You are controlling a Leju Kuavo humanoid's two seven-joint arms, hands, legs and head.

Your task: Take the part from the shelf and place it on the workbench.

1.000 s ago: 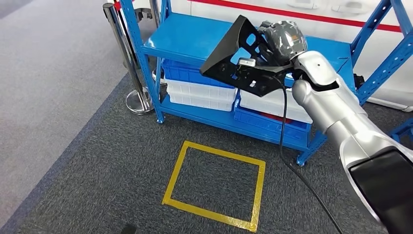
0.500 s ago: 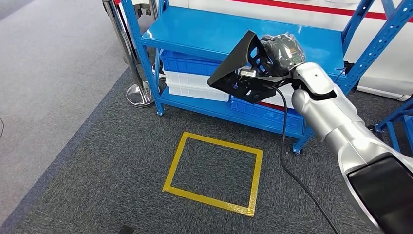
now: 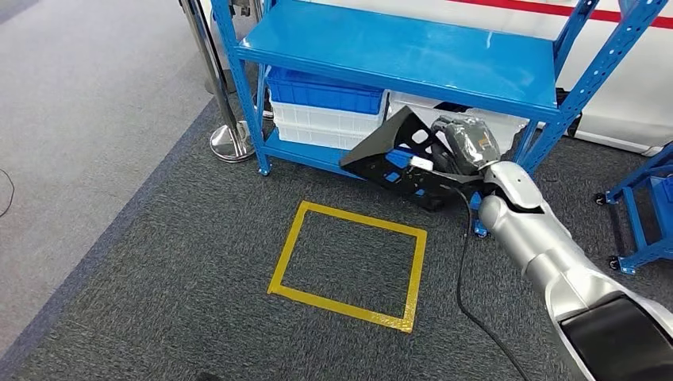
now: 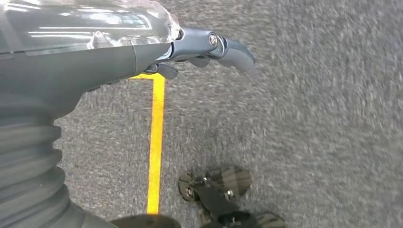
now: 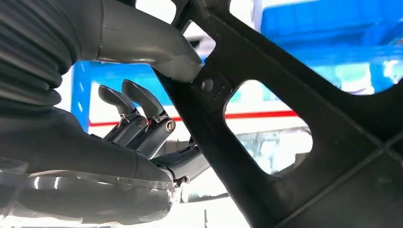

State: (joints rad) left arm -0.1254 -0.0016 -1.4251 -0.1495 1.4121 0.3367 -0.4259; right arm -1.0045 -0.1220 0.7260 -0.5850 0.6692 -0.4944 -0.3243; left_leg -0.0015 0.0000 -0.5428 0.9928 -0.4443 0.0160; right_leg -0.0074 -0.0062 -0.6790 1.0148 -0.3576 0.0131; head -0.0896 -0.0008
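Note:
My right hand (image 3: 467,143) grips the black plastic part (image 3: 394,157), a flat angular bracket with cut-out holes, and holds it in the air in front of the blue shelf (image 3: 413,49), low beside the shelf's bottom level. In the right wrist view the part (image 5: 285,114) crosses close in front of the camera, with the grey thumb (image 5: 152,47) pressed on its bar and the dark fingers (image 5: 142,111) behind it. My left hand (image 4: 157,52) hangs over the grey carpet with its fingers open and nothing in it.
A yellow tape square (image 3: 349,264) marks the carpet in front of the shelf. Blue and white bins (image 3: 324,115) sit under the shelf's top board. A chrome post (image 3: 226,119) with a round base stands at the shelf's left corner. Another blue rack (image 3: 639,214) is at the right.
The head view has shifted only a little: the shelf sits about as far off as before. My right arm has lowered the part from the level of the top board to the shelf's lower level.

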